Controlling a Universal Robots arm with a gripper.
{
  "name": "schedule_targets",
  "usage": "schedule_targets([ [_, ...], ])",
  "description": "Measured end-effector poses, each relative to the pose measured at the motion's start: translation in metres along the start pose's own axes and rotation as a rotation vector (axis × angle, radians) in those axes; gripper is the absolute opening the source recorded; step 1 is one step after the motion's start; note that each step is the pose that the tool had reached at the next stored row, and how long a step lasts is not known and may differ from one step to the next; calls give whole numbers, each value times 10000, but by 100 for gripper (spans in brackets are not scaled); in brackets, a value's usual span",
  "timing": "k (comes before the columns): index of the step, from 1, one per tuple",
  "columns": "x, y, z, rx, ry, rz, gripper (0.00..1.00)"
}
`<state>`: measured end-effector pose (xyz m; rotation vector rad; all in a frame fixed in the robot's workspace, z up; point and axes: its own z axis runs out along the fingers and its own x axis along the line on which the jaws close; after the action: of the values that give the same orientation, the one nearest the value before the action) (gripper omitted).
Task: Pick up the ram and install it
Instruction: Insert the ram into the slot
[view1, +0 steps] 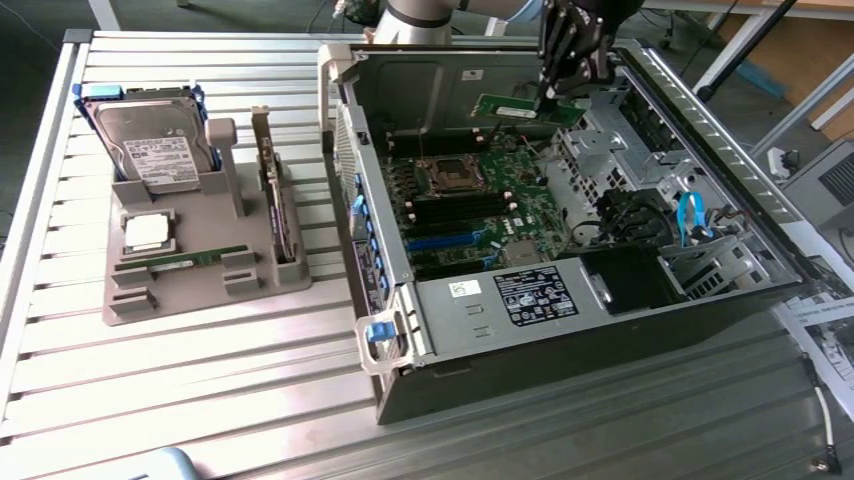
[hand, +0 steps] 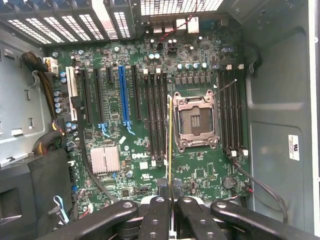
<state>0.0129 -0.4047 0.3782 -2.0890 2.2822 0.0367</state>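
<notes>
Gripper (view1: 558, 95) jaws clamped on ram (view1: 514, 106), high above motherboard (view1: 467, 205) in open case (view1: 400, 85), clear of walls. Wrist view: ram edge-on between memory slots (hand: 154, 115) and CPU socket (hand: 196, 122).

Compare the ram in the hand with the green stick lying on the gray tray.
The ram is clamped in the hand and hangs in the air; the tray stick rests in the tray, touched by nothing. The ram is over the open case, above the motherboard; the tray stick sits outside it, to the exterior view's left. Both are long, narrow green boards.
</notes>
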Motion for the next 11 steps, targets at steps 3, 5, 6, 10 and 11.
schedule_targets([
  [3,1,1,8,0,0,0,13],
  [5,1,2,12,0,0,0,13],
  [6,1,2,15,0,0,0,13],
  [10,2,4,25,0,0,0,13],
  [11,2,4,27,0,0,0,13],
])
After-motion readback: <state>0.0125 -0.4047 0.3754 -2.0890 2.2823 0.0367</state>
